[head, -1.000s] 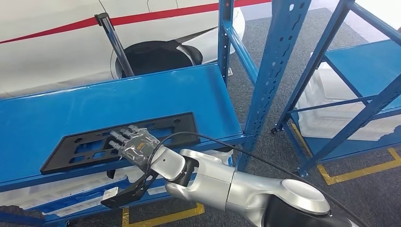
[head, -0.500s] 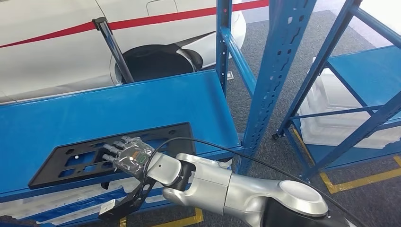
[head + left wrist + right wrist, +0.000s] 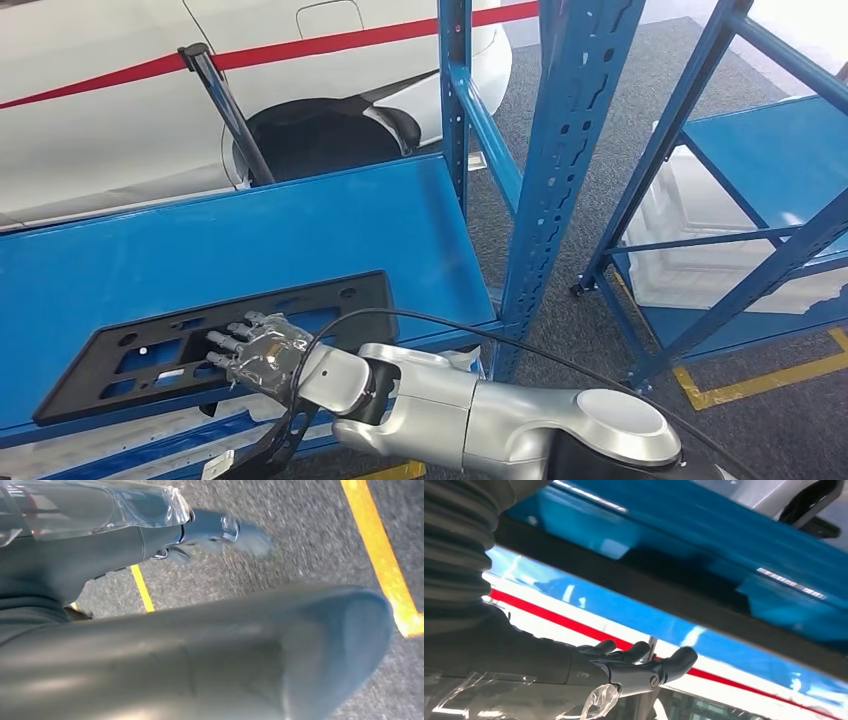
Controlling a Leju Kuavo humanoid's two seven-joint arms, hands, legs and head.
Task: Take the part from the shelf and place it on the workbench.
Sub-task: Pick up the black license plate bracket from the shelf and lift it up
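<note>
The part is a long flat black plate (image 3: 140, 355) with cut-outs, lying along the front edge of the blue shelf board (image 3: 250, 240). My right hand (image 3: 258, 352), wrapped in clear film, reaches in from the lower right, and its stretched fingers hover above the plate near its middle. In the right wrist view the fingers (image 3: 644, 662) lie straight beside the plate's dark edge (image 3: 664, 597), open and holding nothing. My left hand (image 3: 215, 527) hangs over the grey floor with nothing in it.
Blue shelf uprights (image 3: 555, 170) stand just right of the board. A second blue rack (image 3: 770, 150) with white foam trays (image 3: 700, 240) stands further right. A white car body with a red stripe (image 3: 300, 45) lies behind the shelf. Yellow floor tape (image 3: 760, 375) marks the carpet.
The whole picture has shifted left and down, so the camera moved. My right hand stays above the plate, its fingers a little lower and further right along it.
</note>
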